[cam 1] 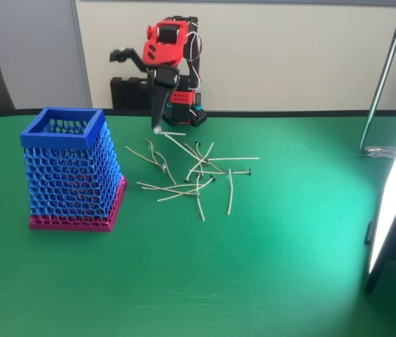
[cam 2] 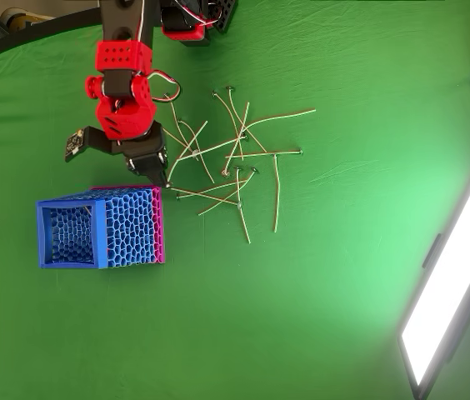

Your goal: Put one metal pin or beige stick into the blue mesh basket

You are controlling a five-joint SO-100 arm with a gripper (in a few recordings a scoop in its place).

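Note:
The blue mesh basket (cam 1: 71,175) (cam 2: 131,227) stands upright on its pink base at the left of the green table. Several thin pale sticks (cam 1: 198,172) (cam 2: 235,167) lie scattered in a loose pile to its right. My gripper (cam 1: 135,92) (cam 2: 118,164) is nearly shut. The black fingers point down at the pile's left back edge, and a black bracket sticks out to the left. A small white head (cam 1: 157,130) shows right at the fingertips, with a pale stick (cam 1: 173,133) beside it. Most likely a pale stick sits between the jaws.
A bright light panel (cam 1: 394,196) (cam 2: 452,275) stands along the right edge. A metal pole (cam 1: 384,77) rises at the back right. The arm's base (cam 1: 184,105) and a black box (cam 1: 128,91) sit at the table's back edge. Green cloth lies open in front.

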